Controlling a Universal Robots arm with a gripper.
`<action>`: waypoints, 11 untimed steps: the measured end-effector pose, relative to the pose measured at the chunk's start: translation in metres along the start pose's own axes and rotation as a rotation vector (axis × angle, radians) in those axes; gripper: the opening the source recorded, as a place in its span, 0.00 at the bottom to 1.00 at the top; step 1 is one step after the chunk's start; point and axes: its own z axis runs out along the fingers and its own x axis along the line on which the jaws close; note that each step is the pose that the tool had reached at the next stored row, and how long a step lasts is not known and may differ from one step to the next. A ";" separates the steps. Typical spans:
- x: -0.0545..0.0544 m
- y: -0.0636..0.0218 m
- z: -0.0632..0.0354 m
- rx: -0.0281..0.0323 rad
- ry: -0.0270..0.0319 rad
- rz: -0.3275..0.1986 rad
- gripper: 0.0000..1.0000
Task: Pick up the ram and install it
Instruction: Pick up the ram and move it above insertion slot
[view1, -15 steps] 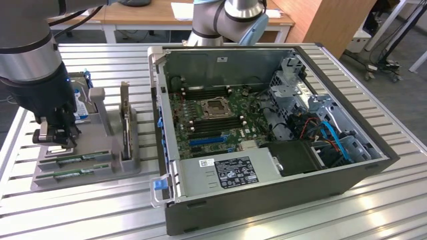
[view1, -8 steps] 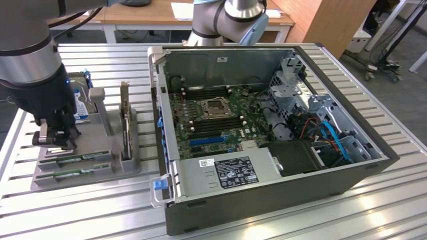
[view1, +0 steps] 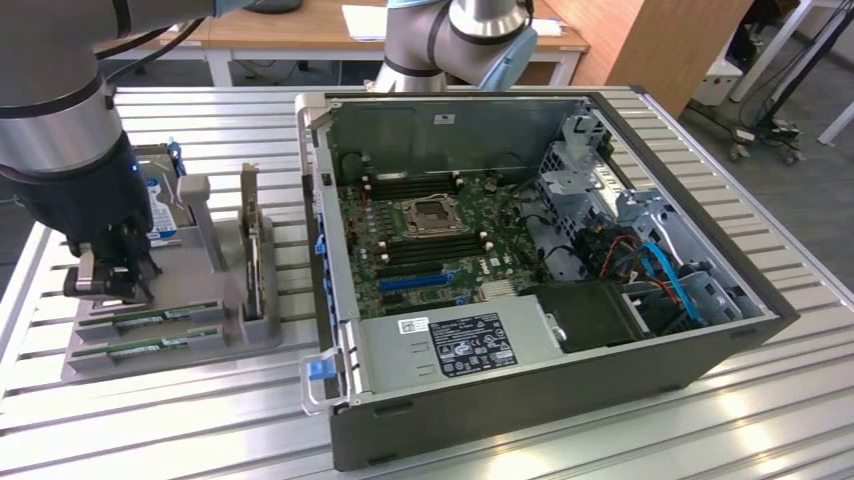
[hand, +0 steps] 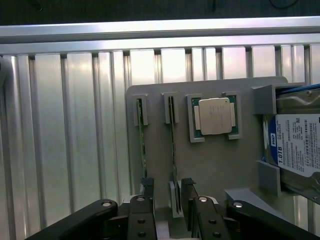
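1. Gripper (hand: 167, 185): black, two-fingered, on a grey and silver robot arm (view1: 54, 110). Its fingers (hand: 147, 187) are about half open and grasp nothing. They are lowered over the holder, one on each side of a memory stick.
2. The ram (hand: 172, 142): a long, thin green circuit-board stick. It stands on edge in a holder slot between the half-open fingers and is not yet lifted.
3. Second green stick (hand: 141, 142): the same kind, on edge in the parallel slot just beside the first, close to one finger.
4. Holder (hand: 215, 170): a flat grey plastic fixture plate carrying every loose part.
5. Processor (hand: 215, 116): a square silver-capped chip seated in a grey frame, beyond the sticks.
6. Hard drive (hand: 295, 145): silver with a blue-white label, gripped between grey blocks at the holder's edge.
7. Expansion card (view1: 250, 240): dark, upright on edge in the holder.
8. Table (view1: 534, 440): ribbed aluminium slats.
9. Computer case (view1: 534, 400): a dark grey tower lying open, with its green motherboard (view1: 427, 230) exposed. It sits on the exterior view's right, well apart from the gripper.
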 end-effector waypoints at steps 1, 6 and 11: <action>0.000 -0.0001 0.0009 0.0001 0.0000 0.000 0.36; 0.000 -0.0003 0.0063 -0.0002 0.0002 -0.002 0.36; 0.001 -0.0005 0.0070 0.0000 -0.0001 -0.004 0.36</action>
